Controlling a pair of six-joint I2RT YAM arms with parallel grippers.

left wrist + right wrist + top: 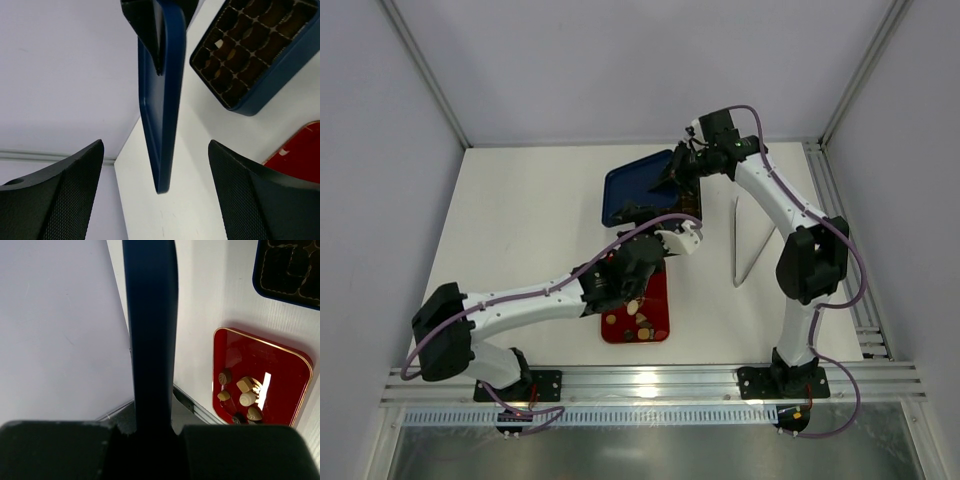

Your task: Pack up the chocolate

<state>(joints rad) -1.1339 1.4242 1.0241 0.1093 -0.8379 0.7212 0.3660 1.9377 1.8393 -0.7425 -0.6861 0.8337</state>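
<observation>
Chocolate [242, 395] all bunched up at the near end of the red tray [280, 370]: tan, cream-white and a couple of dark pieces, loose and close together. Tray flat on the white table [520, 220], just on the near side of the dark blue box [270, 90]. Box uncovered, grid compartments showing brownish liners. Honestly can't tell whether any piece is sitting in there.

Right gripper [150, 440] pinched tight on the blue lid [162, 100], holding it up roughly flat and a bit tilted, to the left of the box in the top view. The lid's low corner is clear of the table.

Left gripper [155, 150] spread wide with nothing in it, hovering above the far end of the tray and pointed straight at the lid. In the left wrist view, lid hanging between the two fingers [65, 190] but well ahead of them, touching neither.
</observation>
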